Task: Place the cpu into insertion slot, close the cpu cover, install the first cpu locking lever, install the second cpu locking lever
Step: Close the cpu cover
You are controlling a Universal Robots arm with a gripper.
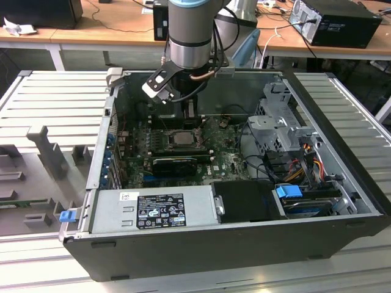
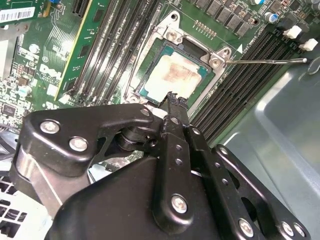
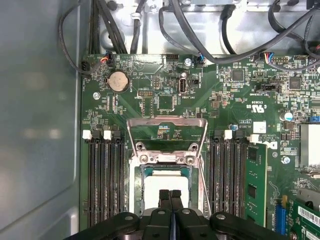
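Black fingers (image 3: 164, 200) over pale smudged cpu (image 2: 172, 75)

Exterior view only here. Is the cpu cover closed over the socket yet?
Observer: No. In the first wrist view the cpu cover is swung open, clear of the insertion slot.
Operator: Chip in there?
Observer: Yes, the cpu lies flat in the slot in both wrist views.
Operator: Gripper?
Observer: The gripper is shut, holding nothing, tips over the cpu's edge.
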